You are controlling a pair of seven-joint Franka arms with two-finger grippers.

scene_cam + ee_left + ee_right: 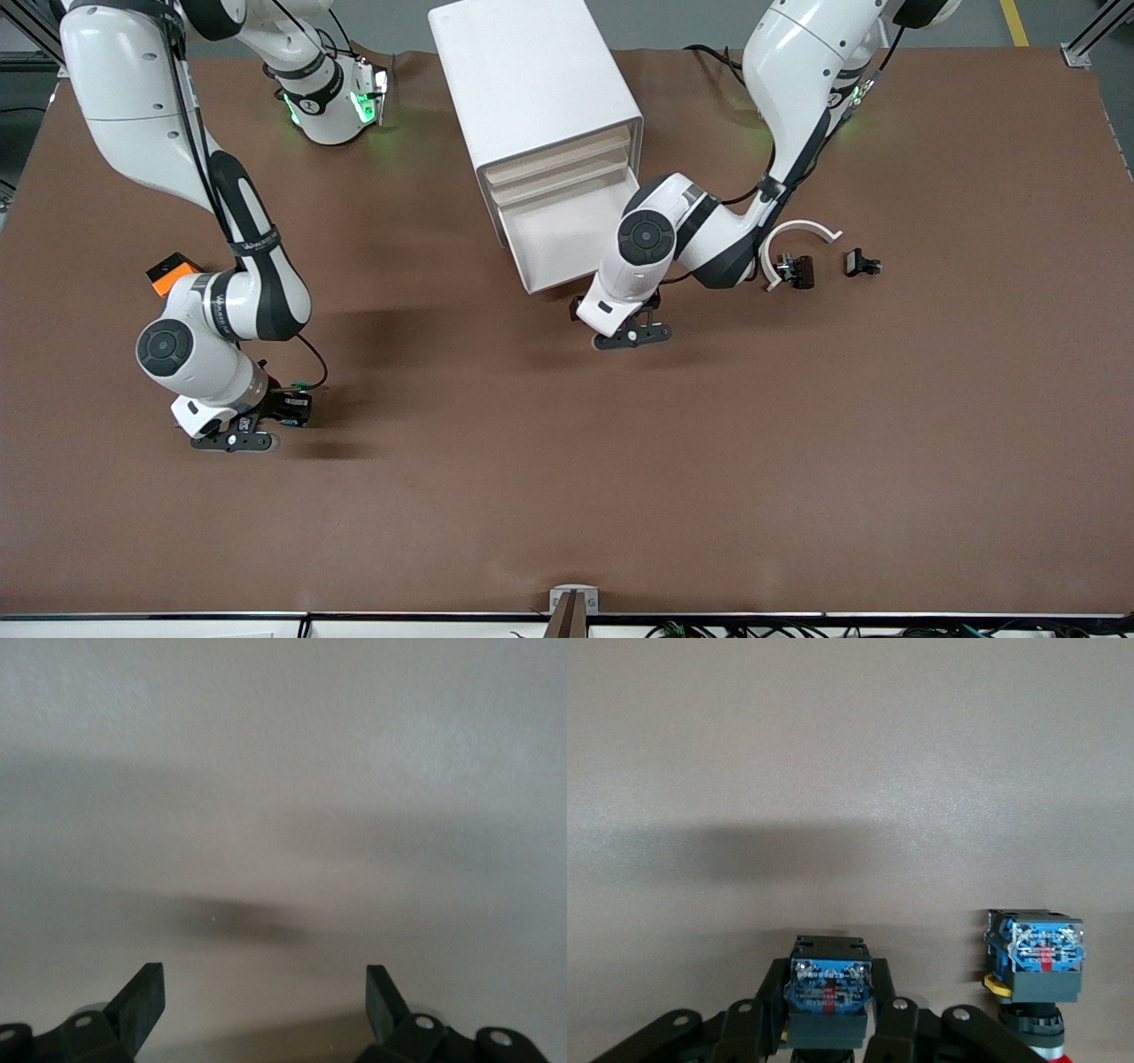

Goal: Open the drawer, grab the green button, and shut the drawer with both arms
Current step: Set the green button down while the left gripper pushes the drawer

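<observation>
Right claw (pixel 237 438) is clenched on the button (pixel 829 999) low over the bench (pixel 567 461), toward the right arm's end. Left claw (pixel 631 335), fingers spread and empty, hangs just in front of the pulled-out drawer (pixel 567 235) of the cabinet (pixel 532 84).
</observation>
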